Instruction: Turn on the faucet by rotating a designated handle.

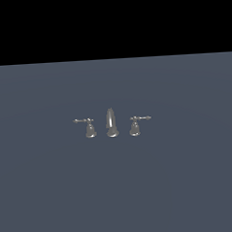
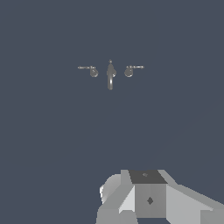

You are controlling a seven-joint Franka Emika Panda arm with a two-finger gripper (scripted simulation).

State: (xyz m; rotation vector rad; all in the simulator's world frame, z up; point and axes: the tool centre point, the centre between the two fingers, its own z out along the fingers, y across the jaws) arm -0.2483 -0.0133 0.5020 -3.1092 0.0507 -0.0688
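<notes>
The faucet (image 1: 111,124) is a small grey metal set standing on the flat grey-blue surface, with a tall tapered spout (image 2: 110,75) in the middle. The handle (image 1: 88,126) stands on the exterior view's left of the spout, and its thin lever points left. The wrist view shows the handle (image 2: 90,70) far off and small. A mirror-image handle (image 1: 136,124) stands on the other side of the spout. The gripper (image 2: 148,199) shows only as grey blocks at the edge of the wrist view, far from the faucet. I cannot make out its fingers. It does not appear in the exterior view.
A plain grey-blue surface (image 1: 54,190) spreads around the faucet in every direction. A black band fills the top of the exterior view.
</notes>
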